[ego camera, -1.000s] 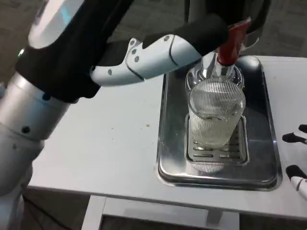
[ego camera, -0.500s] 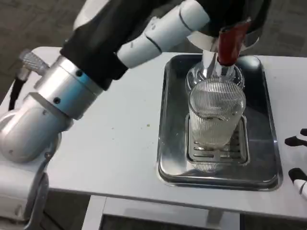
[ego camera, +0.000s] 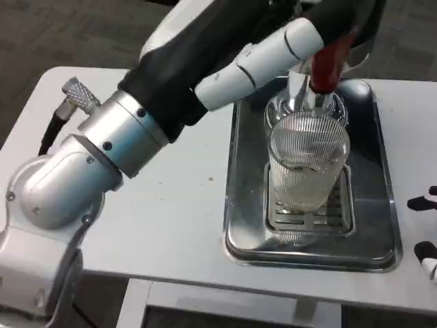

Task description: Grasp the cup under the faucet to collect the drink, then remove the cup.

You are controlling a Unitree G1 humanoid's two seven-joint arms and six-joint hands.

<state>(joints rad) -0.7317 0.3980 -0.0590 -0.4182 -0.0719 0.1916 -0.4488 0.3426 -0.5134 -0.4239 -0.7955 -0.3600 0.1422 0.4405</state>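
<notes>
A ribbed clear glass cup point(ego camera: 307, 171) stands upright on the slotted grate of a steel drip tray point(ego camera: 246, 205), right under the faucet spout. It holds pale liquid in roughly its lower half. Above it sits the faucet's red lever point(ego camera: 328, 65). My left arm reaches across from the lower left, and my left hand point(ego camera: 263, 58) has its white fingers stretched up against the faucet beside the lever; part of the hand is cut off at the top edge, so its grip is unclear. My right hand point(ego camera: 427, 254) shows only spread fingertips at the right edge, well clear of the cup.
The white table point(ego camera: 164, 198) stretches out left of the tray. My silver left forearm point(ego camera: 102, 150) hangs over its left half. The dispenser's dark body point(ego camera: 355, 20) rises behind the tray. The table's front edge runs just below the tray.
My left forearm has swung in and to the right, the hand's fingers settling beside the red lever. The right fingertips have slid slightly toward the right edge. The cup has not moved.
</notes>
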